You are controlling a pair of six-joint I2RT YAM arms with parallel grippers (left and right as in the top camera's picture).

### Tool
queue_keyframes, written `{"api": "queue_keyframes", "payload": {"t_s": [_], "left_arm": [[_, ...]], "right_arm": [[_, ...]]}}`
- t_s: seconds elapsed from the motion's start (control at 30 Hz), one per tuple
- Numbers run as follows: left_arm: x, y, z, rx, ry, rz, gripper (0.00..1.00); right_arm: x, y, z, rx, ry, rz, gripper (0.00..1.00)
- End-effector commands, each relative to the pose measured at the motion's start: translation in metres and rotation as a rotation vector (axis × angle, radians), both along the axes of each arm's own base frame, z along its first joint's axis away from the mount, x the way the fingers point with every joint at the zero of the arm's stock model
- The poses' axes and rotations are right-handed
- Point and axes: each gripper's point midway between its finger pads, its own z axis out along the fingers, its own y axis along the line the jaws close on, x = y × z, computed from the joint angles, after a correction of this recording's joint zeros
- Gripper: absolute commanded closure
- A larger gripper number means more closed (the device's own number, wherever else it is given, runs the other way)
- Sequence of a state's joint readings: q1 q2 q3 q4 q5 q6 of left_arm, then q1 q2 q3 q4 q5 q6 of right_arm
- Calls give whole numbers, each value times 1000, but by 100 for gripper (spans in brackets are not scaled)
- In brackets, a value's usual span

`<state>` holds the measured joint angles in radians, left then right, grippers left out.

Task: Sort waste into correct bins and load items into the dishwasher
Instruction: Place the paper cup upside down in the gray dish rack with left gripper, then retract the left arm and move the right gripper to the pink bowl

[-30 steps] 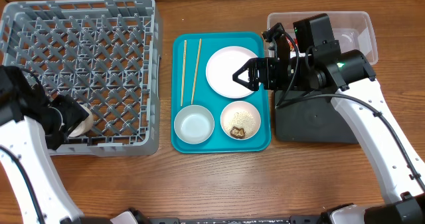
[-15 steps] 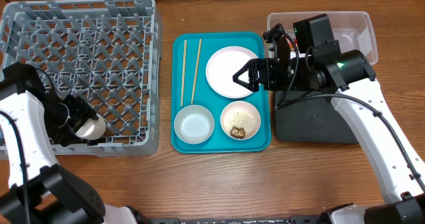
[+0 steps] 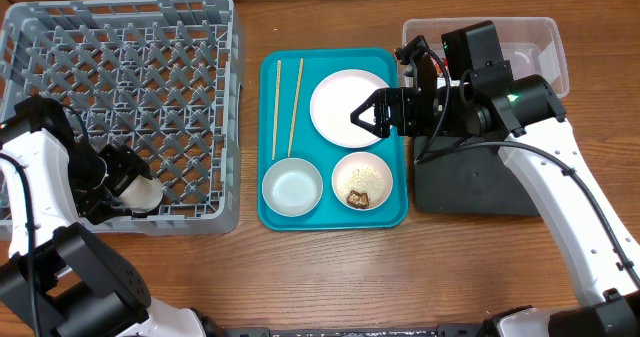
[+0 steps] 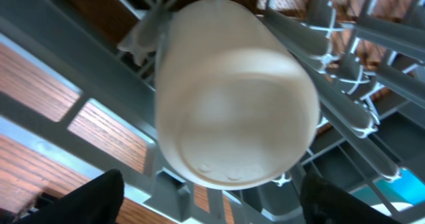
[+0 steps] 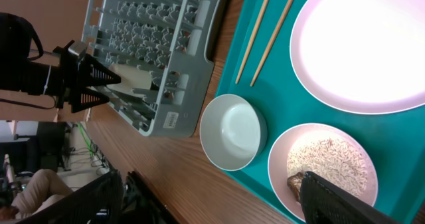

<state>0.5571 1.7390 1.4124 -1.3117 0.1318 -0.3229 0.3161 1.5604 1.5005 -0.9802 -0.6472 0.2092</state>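
The small white cup [image 4: 232, 98] lies on its side among the pegs at the front of the grey dish rack [image 3: 120, 37], its base towards my left gripper [image 4: 216, 204]. That gripper is open just behind the cup [image 3: 142, 193]. My right gripper [image 3: 362, 115] is open and empty above the white plate [image 3: 340, 102]. The plate, two chopsticks [image 3: 287, 107], the white bowl [image 3: 292, 187] and the pinkish bowl [image 3: 362, 180] with rice and a brown morsel [image 5: 299, 182] lie on the teal tray. The red wrapper and something white show in the clear tub.
The teal tray [image 3: 270, 212] sits between the rack and the bins. The clear tub [image 3: 545, 37] stands at the back right, partly hidden by my right arm. The black tray [image 3: 470, 187] lies in front of it. Bare wooden table runs along the front.
My left gripper came down at the rack's front edge and let go of the cup, which now rests among the pegs. The right arm has not moved.
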Motion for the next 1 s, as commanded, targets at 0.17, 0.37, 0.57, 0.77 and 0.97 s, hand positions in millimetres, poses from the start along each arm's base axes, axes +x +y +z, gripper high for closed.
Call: {"api": "queue_keyframes", "payload": {"t_s": [0.17, 0.37, 0.57, 0.77, 0.97], "left_arm": [[26, -12, 58, -41, -177, -93, 23], [51, -60, 147, 44, -450, -353, 23], [50, -149, 181, 75, -586, -700, 24], [42, -207, 159, 35, -519, -862, 28], [35, -241, 109, -27, -402, -909, 29]], "right_arm": [[-2, 0, 16, 6, -57, 4, 14], [8, -11, 8, -69, -84, -52, 14], [19, -28, -12, -195, -73, -131, 31], [5, -23, -44, -271, 23, -97, 36], [5, -21, -46, -266, 45, -116, 51]]}}
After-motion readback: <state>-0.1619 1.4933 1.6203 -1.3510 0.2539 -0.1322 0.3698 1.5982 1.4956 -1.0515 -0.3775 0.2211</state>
